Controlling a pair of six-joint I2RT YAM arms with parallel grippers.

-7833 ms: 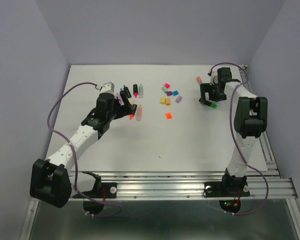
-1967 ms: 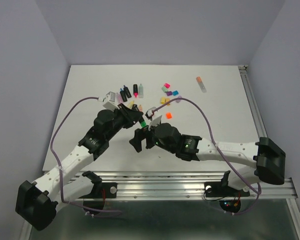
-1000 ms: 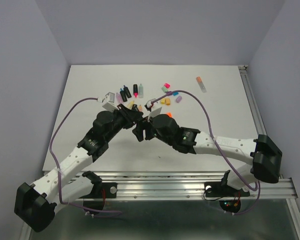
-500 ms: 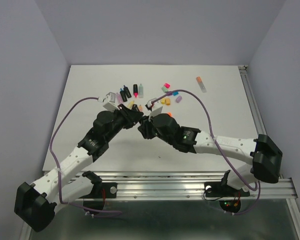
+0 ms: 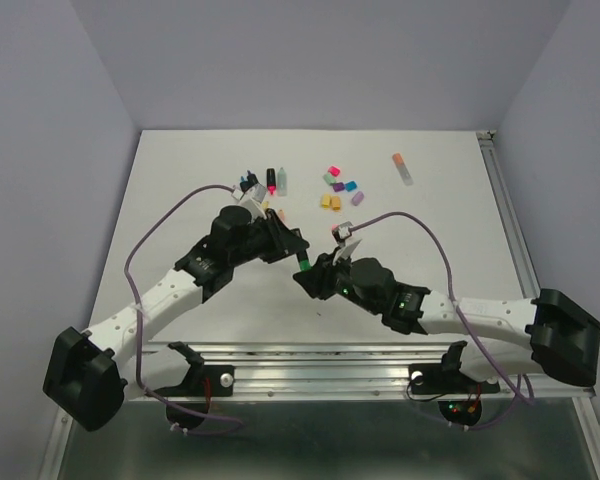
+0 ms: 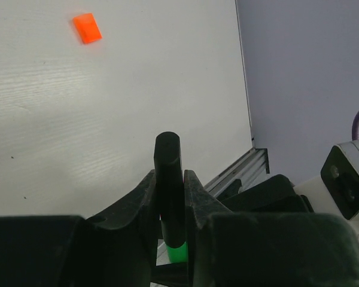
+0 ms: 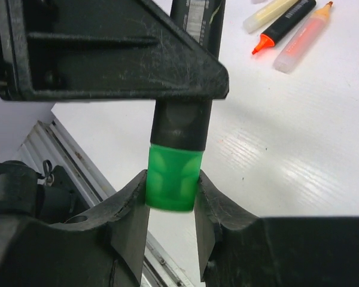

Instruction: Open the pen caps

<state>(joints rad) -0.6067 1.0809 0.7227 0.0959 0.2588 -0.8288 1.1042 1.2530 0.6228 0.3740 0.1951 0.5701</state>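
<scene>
A black pen with a green cap on its end hangs in the air between my two arms. My left gripper is shut on the black barrel. My right gripper is shut on the green cap, which meets the barrel with no gap showing. Both grippers, left and right, meet above the near middle of the table. Several loose pen caps lie at the back centre. An orange cap lies alone on the white table.
Several other pens lie at the back, behind my left arm; some show again in the right wrist view. One pastel pen lies alone at the back right. The table's metal front rail runs near both bases.
My right gripper has shut on the green cap. Both grippers, with the pen between them, have shifted toward the near right. The left arm has stretched further across.
</scene>
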